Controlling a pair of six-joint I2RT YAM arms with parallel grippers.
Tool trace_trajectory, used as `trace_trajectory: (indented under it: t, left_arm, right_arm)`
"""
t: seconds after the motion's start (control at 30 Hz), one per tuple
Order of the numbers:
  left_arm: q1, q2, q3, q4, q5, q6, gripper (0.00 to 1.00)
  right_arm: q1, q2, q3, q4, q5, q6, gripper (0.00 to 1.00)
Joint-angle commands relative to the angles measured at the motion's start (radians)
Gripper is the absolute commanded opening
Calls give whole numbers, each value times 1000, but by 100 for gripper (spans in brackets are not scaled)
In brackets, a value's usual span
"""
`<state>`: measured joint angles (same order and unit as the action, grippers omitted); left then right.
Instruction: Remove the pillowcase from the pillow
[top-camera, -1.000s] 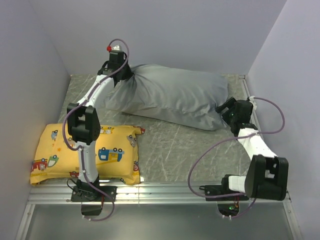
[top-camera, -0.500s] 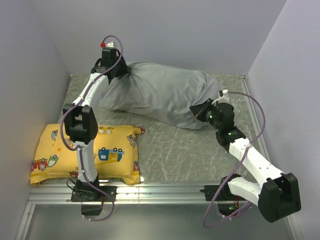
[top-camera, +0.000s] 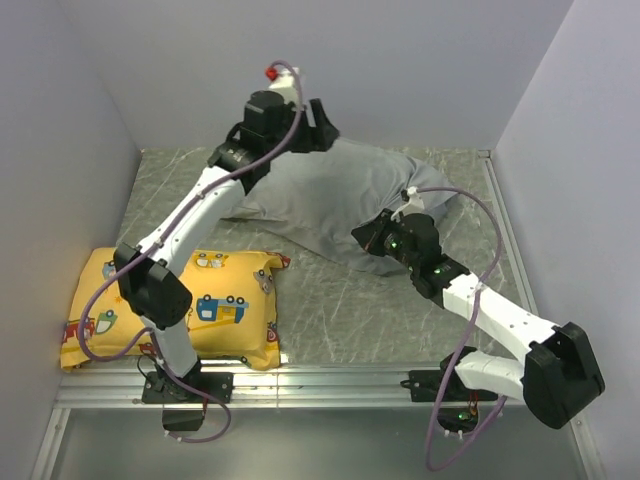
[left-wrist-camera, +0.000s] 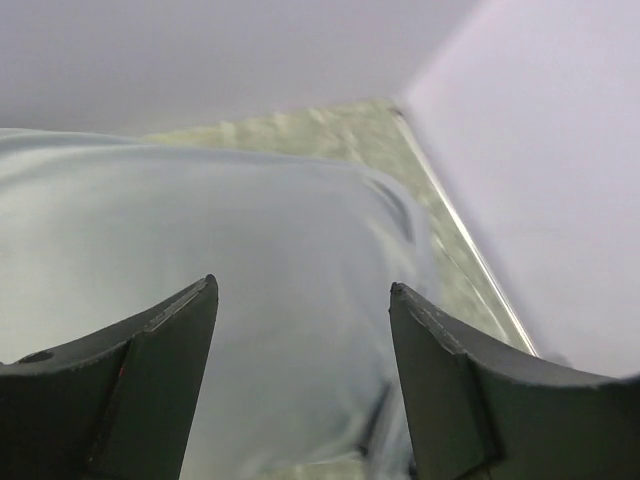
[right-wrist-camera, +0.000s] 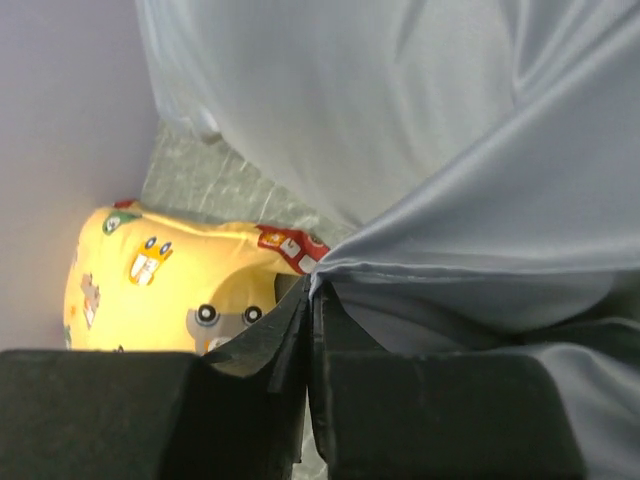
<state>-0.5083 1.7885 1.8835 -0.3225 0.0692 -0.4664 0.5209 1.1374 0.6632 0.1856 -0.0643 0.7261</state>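
The grey pillowcase (top-camera: 335, 195) lies bunched at the back of the table. My left gripper (top-camera: 328, 128) hovers over its far edge. In the left wrist view the left gripper (left-wrist-camera: 300, 292) stands open, its fingers apart with nothing between them, above the smooth grey pillowcase (left-wrist-camera: 270, 240). My right gripper (top-camera: 364, 240) is at the near edge of the cover. In the right wrist view the right gripper (right-wrist-camera: 312, 285) is shut on a fold of the pillowcase (right-wrist-camera: 470, 230) at its hem, and the fabric is pulled taut from the pinch.
A yellow cushion with cartoon vehicles (top-camera: 175, 305) lies at the front left, and its corner (right-wrist-camera: 150, 290) shows just past my right gripper. The mottled tabletop (top-camera: 330, 290) is bounded by walls at left, back and right, with a metal rail (top-camera: 320, 378) along the front.
My left gripper let go of the cover's left end, opened and swung right along its far edge. My right gripper moved left and shut on the cover's edge.
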Motion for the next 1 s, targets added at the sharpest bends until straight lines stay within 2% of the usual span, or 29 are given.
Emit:
trace_trajectory:
  t: [0.0, 0.17, 0.27, 0.37, 0.47, 0.57, 0.67, 0.73, 0.87, 0.9, 0.97]
  left_arm:
    - [-80, 43, 22, -23, 53, 60, 75]
    - [-117, 109, 6, -15, 159, 43, 75]
    - [-157, 147, 20, -41, 150, 64, 75]
    - [-171, 170, 20, -43, 158, 58, 76]
    - [-176, 172, -6, -17, 172, 45, 75]
    - [-182, 178, -14, -10, 169, 41, 75]
    - [-182, 195, -15, -30, 130, 37, 66]
    - [-182, 204, -17, -49, 100, 35, 55]
    - [-180, 206, -35, -70, 31, 43, 34]
    - [-180, 203, -41, -73, 15, 44, 26]
    - [-179, 196, -49, -79, -23, 51, 17]
  right_arm:
    - [57, -21, -5, 78, 23, -74, 13]
    - [108, -34, -31, 46, 58, -149, 36]
    - [108, -103, -86, 2, 133, -137, 60]
    - [110, -230, -128, -61, 253, -120, 75]
    - [110, -364, -145, -145, 343, -99, 86]
    - [107, -433, -114, -234, 431, -76, 91]
    - [87, -436, -70, -363, 520, -57, 98]
    - [24, -424, -53, -386, 521, -50, 100]
    - [-165, -387, -22, -390, 364, -34, 100]
    - [-191, -364, -17, -390, 354, -34, 100]
    - [-275, -343, -4, -384, 309, -34, 100]
